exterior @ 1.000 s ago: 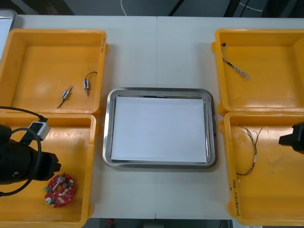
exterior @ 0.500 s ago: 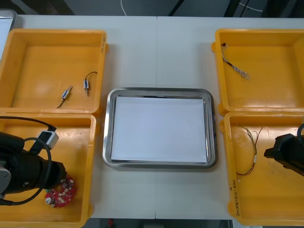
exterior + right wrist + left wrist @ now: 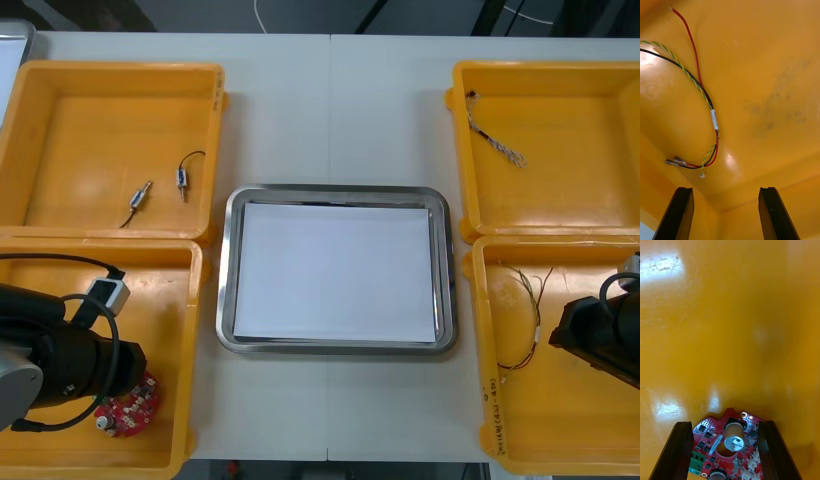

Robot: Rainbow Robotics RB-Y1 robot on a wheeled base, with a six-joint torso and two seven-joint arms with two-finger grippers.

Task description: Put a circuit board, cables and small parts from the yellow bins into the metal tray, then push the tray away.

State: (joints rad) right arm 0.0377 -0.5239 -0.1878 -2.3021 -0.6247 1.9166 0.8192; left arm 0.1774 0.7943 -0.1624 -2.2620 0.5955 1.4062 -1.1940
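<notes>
From above, the left arm reaches into the near left bin and covers much of the circuit board, whose red edge pokes out beside the arm near the bin's front. The left wrist view fills in what the arm hides: the left gripper has its fingers spread wide, one on each side of the circuit board. The board lies flat on the bin floor with a silver can standing up from it. I cannot tell whether the fingers touch its edge.

The right arm hangs over the near right bin, next to the thin cable. The right wrist view shows the right gripper with its fingers held wide apart and bare bin floor between them. The cable lies ahead of the fingertips, apart from them. Up close it is red, black and twisted green-yellow wires joined by a white tag, with bare metal ends near the bin wall.

The front view also takes in the metal tray, white inside, in the middle of the table. Two small metal parts lie in the far left bin, and a twisted cable lies in the far right bin.
</notes>
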